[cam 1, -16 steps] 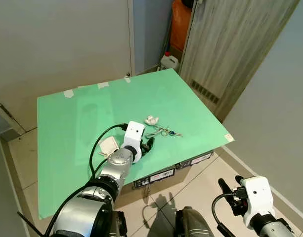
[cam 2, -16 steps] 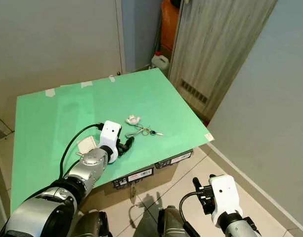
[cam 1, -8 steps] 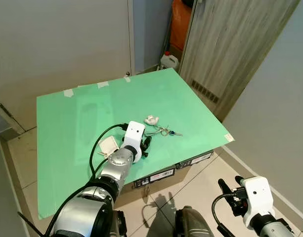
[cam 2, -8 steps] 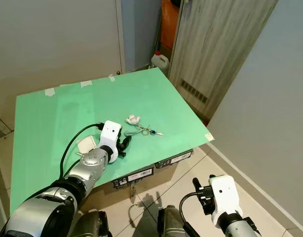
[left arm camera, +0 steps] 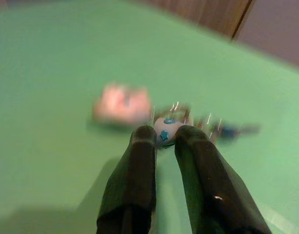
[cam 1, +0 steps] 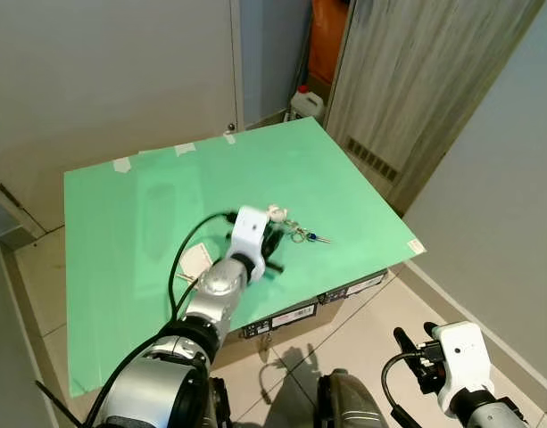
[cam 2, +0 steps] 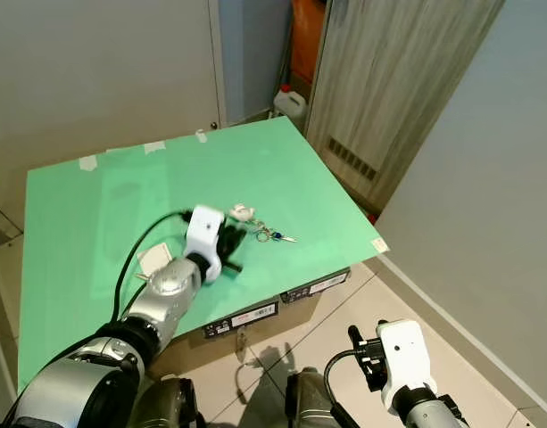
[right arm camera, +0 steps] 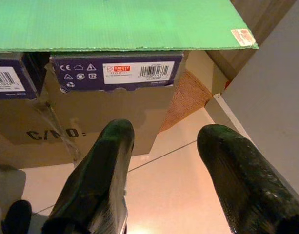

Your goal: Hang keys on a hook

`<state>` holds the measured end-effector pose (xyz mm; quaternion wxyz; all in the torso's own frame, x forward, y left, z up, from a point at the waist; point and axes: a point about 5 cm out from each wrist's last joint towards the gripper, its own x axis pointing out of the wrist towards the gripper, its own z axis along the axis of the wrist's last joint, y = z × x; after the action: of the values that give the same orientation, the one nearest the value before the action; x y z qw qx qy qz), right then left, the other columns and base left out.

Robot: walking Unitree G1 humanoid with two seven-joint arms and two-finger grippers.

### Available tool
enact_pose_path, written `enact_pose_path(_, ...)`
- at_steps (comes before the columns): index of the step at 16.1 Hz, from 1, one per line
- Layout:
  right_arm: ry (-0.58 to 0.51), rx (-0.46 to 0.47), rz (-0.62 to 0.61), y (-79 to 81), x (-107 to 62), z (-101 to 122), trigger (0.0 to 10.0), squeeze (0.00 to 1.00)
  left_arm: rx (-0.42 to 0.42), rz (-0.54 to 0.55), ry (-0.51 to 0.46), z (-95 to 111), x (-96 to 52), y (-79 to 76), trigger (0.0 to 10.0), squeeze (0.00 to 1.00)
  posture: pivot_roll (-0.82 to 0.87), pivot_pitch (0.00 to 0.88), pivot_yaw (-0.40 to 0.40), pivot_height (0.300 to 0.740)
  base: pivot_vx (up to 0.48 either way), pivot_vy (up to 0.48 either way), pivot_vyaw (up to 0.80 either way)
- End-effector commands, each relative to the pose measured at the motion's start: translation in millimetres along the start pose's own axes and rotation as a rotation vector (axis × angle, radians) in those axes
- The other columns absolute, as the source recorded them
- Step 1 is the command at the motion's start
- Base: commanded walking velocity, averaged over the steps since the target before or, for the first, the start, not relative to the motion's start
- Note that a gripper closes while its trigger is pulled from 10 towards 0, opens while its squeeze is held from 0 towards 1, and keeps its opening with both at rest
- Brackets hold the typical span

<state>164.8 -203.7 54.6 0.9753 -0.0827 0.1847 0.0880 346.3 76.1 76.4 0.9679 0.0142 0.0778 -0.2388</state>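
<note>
A bunch of keys [cam 1: 306, 236] with a white, blue-starred fob [left arm camera: 165, 132] lies on the green board [cam 1: 139, 205]. A small white hook [cam 1: 275, 213] rests just behind the keys, flat on the board. My left gripper [cam 1: 271, 239] hovers low over the board, its tips right at the fob. Its fingers [left arm camera: 142, 146] stand a narrow gap apart with the fob held between them. My right gripper [right arm camera: 164, 136] hangs open at about the board's height, in front of the cardboard box [right arm camera: 115, 112] under the board.
A white card [cam 1: 194, 260] lies on the board left of my left wrist. The board's front edge and right corner [cam 1: 414, 247] overhang the boxes. Behind stand a grey wall, a wooden door [cam 1: 416, 80] and a white jug [cam 1: 307, 101].
My left gripper has risen and shifted a little, staying close by the keys and hook. The right arm hangs as before.
</note>
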Motion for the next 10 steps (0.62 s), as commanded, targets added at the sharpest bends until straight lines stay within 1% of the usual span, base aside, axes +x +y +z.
enact_pose_path(1,0.009,0.002,0.000,1.3,-0.5,-4.0,10.0,0.00,0.015,-0.042,-0.045,3.6,0.2,-8.3,0.0,0.00,-0.24,0.151,-0.011,0.661,0.000,0.000,0.00)
enact_pose_path(2,0.010,0.005,0.002,2.0,1.2,-5.7,10.0,0.00,0.007,-0.059,-0.080,6.7,0.1,-13.5,0.0,0.00,-0.23,0.150,-0.011,0.661,0.000,0.000,0.00)
enact_pose_path(4,0.015,0.007,0.009,1.8,5.9,-10.6,10.0,0.00,0.004,-0.070,-0.120,10.8,-0.9,-17.4,0.0,0.00,-0.22,0.145,-0.009,0.661,0.000,0.000,0.00)
enact_pose_path(6,0.019,0.008,0.009,-0.7,10.7,-15.9,10.0,0.00,0.001,-0.089,-0.193,21.2,-3.7,-21.4,0.0,0.00,-0.22,0.141,-0.007,0.661,0.000,0.000,0.00)
enact_pose_path(8,0.028,0.012,0.007,-4.0,18.7,-25.1,10.0,0.00,0.015,-0.112,-0.271,40.2,-7.2,-24.8,0.0,0.00,-0.20,0.126,-0.001,0.661,0.000,0.000,0.00)
enact_pose_path(9,0.029,0.014,0.007,-4.3,21.1,-27.4,10.0,0.00,0.023,-0.115,-0.295,47.3,-8.3,-24.8,0.0,0.00,-0.19,0.120,0.001,0.661,0.000,0.000,0.00)
enact_pose_path(10,0.021,0.015,0.008,-3.7,25.1,-27.0,10.0,0.00,0.046,-0.112,-0.331,59.6,-10.6,-23.2,0.0,0.00,-0.18,0.112,0.004,0.661,0.000,0.000,0.00)
